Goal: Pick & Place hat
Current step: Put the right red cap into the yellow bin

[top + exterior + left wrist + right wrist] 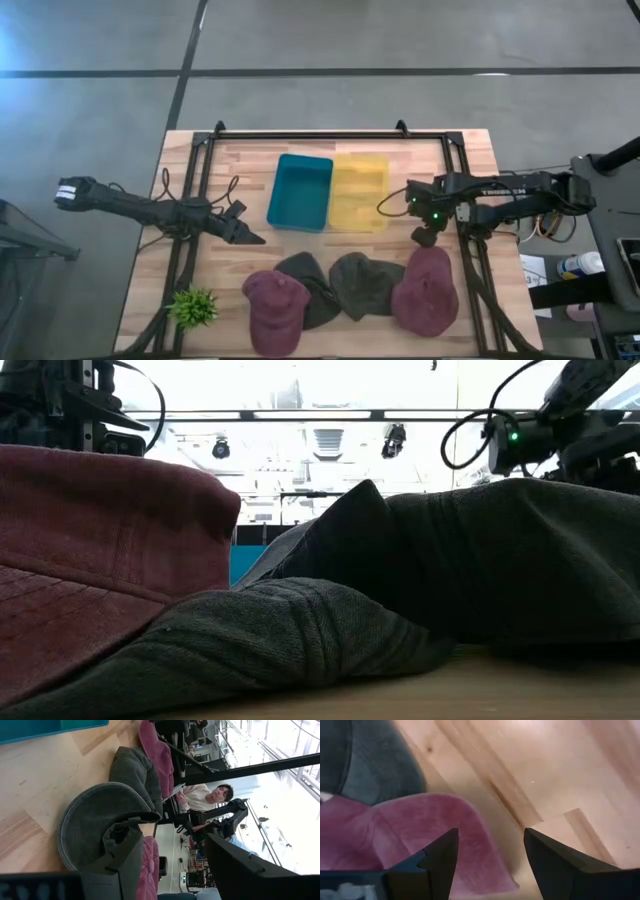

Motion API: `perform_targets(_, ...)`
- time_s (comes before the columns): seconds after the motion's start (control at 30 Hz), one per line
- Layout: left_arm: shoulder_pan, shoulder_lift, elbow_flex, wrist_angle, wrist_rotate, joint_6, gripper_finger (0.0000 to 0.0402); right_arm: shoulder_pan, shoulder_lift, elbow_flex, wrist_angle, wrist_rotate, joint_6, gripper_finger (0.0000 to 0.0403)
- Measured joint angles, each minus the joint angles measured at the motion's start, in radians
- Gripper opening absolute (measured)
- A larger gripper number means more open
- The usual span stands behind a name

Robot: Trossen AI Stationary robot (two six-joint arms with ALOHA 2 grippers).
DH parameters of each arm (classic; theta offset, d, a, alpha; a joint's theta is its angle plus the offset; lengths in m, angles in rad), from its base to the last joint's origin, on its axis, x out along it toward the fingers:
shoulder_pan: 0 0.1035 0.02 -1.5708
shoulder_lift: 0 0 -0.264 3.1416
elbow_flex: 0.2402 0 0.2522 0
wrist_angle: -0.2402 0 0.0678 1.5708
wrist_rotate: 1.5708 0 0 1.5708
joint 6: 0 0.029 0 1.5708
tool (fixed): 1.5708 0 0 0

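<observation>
Four hats lie in a row along the near edge of the desk [250, 175]: a maroon hat at left [274, 308], a dark grey hat [310, 284], a second grey hat [362, 284] and a maroon hat at right [427, 290]. All are soft caps w/ curved brims; the two grey ones overlap at the middle, and the left maroon one touches its grey neighbour.

Two bins sit side by side at desk centre, touching: a teal bin [301, 192] and a yellow bin [359, 192]. Both look bare inside from above.

Right gripper [428, 236] hangs just above the top edge of the right maroon hat, jaws released; the right wrist view shows the spread fingers [440, 855] w/ maroon fabric and bare wood between them, nothing gripped. Left gripper [245, 235] is over bare wood, just left of the teal bin and above the left maroon hat; its jaws are partly open.

A small green plant [193, 306] stands at the near left corner, seen only from above. Low view is filled by maroon and grey fabric up close, w/ a sliver of teal behind. Left wrist view alone shows a person [200, 797] seated in the room beyond the desk.
</observation>
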Motion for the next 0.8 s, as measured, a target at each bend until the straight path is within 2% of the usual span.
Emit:
perform_targets(0.13,0.0,0.0,0.0,0.0,-0.007,-0.001,0.0206,-0.035,0.022,-0.003,-0.037,-0.011,-0.085,0.0221)
perform_targets(0.3,0.0,0.0,0.0,0.0,-0.012,-0.001,0.0206,-0.054,0.068,-0.005,-0.057,-0.081,-0.13,0.0221)
perform_targets(0.67,0.0,0.004,0.0,0.0,-0.035,-0.006,0.0206,-0.053,0.223,-0.011,-0.056,-0.374,-0.24,0.0221)
perform_targets(0.8,0.0,0.006,0.0,0.0,-0.035,-0.013,0.0206,-0.052,0.263,-0.01,-0.05,-0.396,-0.258,0.0219)
